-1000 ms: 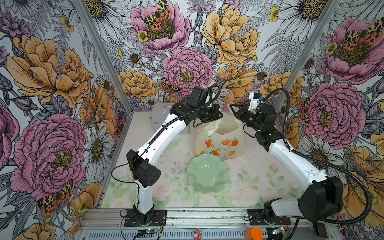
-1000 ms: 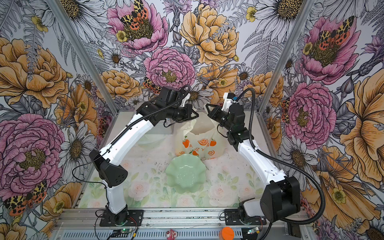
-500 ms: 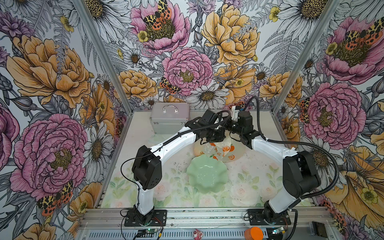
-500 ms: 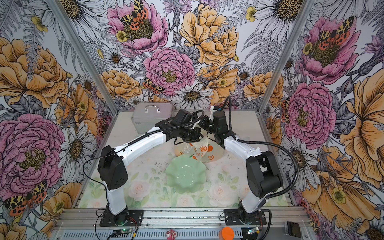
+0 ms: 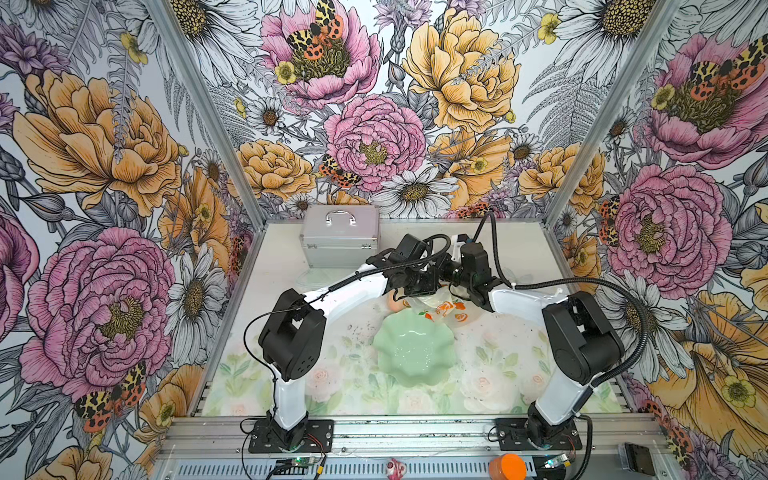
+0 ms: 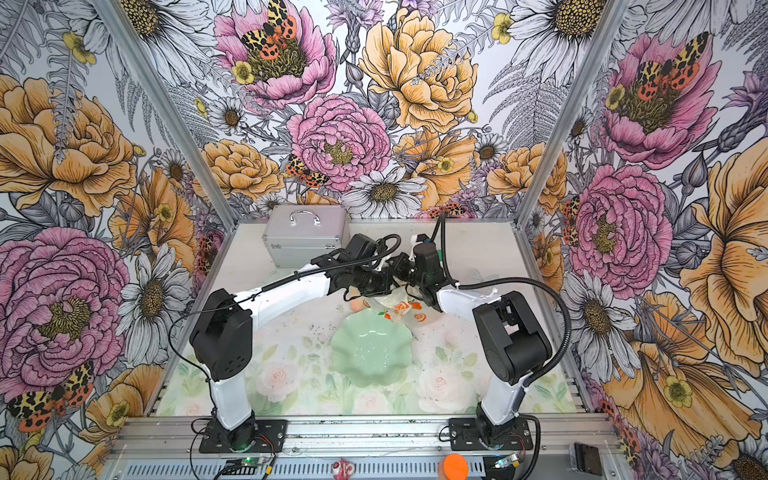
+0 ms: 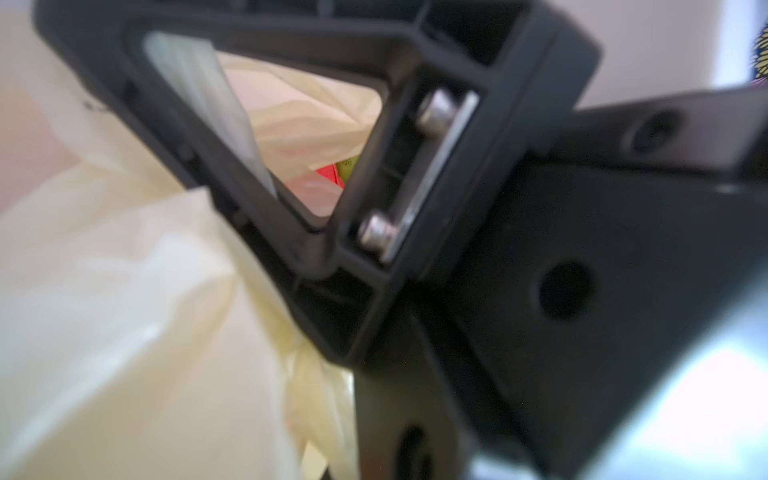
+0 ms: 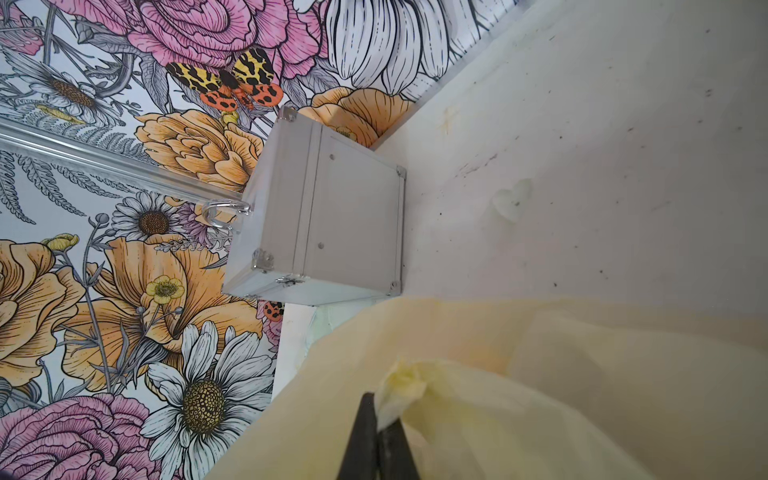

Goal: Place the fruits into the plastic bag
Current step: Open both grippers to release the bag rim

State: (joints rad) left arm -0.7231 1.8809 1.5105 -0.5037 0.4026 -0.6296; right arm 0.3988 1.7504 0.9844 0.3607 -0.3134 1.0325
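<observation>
As arms (image 5: 357, 286) screen plastic bag (image 5: 448, 309) behind dish (image 5: 411, 355), right tool (image 8: 380, 415) clamps it; left tool (image 5: 436, 286) seemingly too.

The bench (image 5: 328, 374), flower-printed near and plain white farther back, carries a wavy pale green dish (image 5: 413, 353). Just behind the dish rests the plastic bag (image 5: 446, 309); well behind and left, a silver case (image 5: 338, 241).

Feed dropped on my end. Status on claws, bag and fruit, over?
Both shut on bag: left claw, right claw. Red and green fruit seen inside. Green dish bare, nothing blocking.
</observation>
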